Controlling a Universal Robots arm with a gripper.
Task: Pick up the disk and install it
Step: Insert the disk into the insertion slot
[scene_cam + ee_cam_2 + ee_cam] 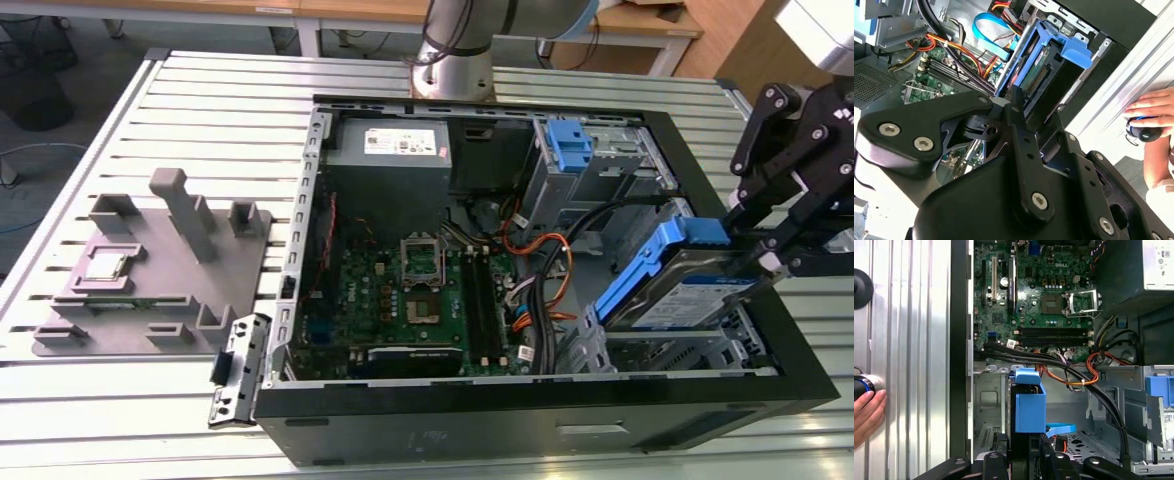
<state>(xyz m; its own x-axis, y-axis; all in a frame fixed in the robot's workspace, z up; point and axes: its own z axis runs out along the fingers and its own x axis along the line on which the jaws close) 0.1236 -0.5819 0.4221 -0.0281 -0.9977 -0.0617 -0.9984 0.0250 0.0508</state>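
One open black computer case (534,425) sits on the desk (227,110). Toward the exterior view's right, the black tool (771,258) pinches the flat silver disk with blue sides (681,295), tilted over its slot (674,352). Installing looks begun; sliding in needs it level.

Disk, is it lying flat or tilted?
Tilted: the disk leans steeply over the drive bay, one end raised in the gripper.
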